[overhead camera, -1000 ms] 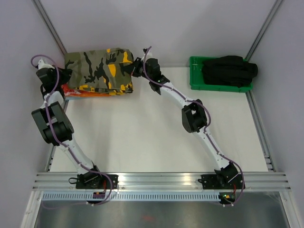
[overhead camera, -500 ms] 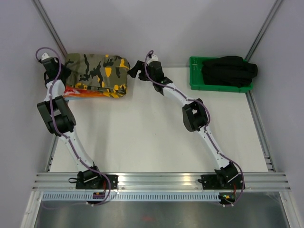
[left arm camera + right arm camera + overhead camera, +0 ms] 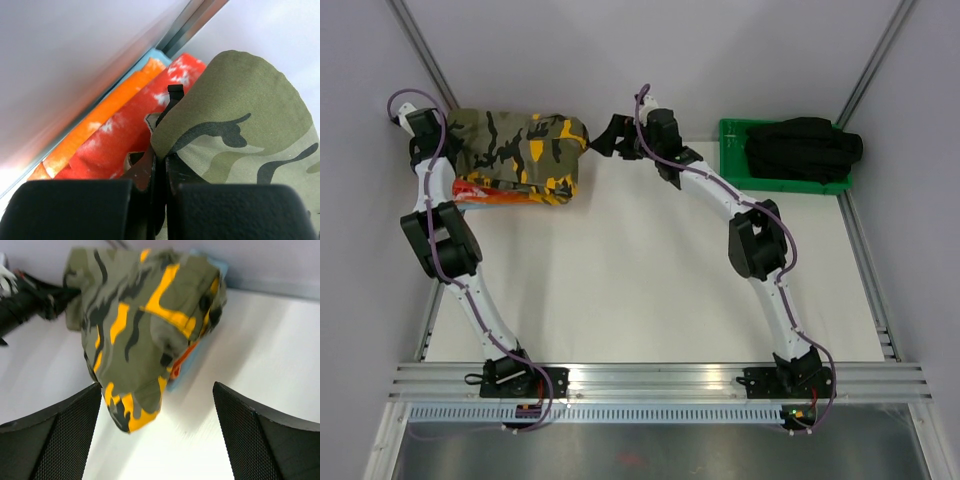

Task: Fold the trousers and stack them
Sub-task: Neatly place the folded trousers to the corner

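Folded trousers [image 3: 520, 155], just let go by right fingers [image 3: 603, 140] now spread wide and drawn clear beside them, atop red-orange cloths [image 3: 485, 192], edge pinched in closed left fingers [image 3: 159, 170]; stacking judged nearly done.

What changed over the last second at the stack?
The right gripper let go of the trousers and backed off rightward, fingers open. The left gripper, still shut on their left edge, dragged them slightly left. Black garment and green tray unchanged.
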You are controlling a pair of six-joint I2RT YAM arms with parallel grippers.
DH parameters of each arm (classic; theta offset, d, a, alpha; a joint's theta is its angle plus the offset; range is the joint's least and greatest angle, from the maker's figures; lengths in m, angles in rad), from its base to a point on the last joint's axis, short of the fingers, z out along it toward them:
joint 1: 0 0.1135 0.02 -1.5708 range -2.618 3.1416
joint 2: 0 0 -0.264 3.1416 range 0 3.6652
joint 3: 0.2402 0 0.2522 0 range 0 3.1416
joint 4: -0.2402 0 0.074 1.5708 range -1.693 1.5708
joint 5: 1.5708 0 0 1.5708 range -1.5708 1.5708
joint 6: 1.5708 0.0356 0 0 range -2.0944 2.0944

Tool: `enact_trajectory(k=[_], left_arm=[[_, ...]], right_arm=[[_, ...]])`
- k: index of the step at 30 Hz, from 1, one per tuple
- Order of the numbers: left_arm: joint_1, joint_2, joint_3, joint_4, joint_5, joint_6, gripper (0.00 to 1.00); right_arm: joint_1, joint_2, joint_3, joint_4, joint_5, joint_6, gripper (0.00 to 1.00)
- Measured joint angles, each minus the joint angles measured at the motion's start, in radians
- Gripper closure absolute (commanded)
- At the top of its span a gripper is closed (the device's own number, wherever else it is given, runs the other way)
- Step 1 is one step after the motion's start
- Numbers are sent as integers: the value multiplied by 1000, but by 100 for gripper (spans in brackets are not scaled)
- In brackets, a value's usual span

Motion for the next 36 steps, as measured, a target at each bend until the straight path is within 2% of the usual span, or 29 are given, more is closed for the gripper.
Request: enact_trajectory(k=[6, 9, 10, 13, 17, 22, 24, 33, 36], left_arm=[[8, 3, 17, 9, -2, 7, 97], [10, 8, 14, 11, -1, 12, 73], [10, 8, 12, 11, -2, 13, 39], [15, 8, 12, 23, -24, 25, 3], [13, -23, -34, 40, -20, 31, 2], [25, -278, -414, 63, 40, 30, 1], [23, -359, -485, 54, 76, 31, 1], [-152, -569, -534, -24, 142, 109, 0], [-163, -608, -534, -45, 171, 128, 0]], right_arm=[[29, -7, -128, -57, -35, -40, 2], [26, -23, -174, -97, -39, -66, 2], [23, -29, -182, -107, -39, -70, 2], [19, -56, -187, -122, -45, -78, 2], [10, -116, -197, -107, -65, -78, 2], [-15, -139, -137, -124, -136, -66, 2], [-35, -139, -124, -123, -150, -55, 2], [-121, -105, -102, -124, -189, 16, 2], [-112, -104, -114, -129, -189, 21, 2]])
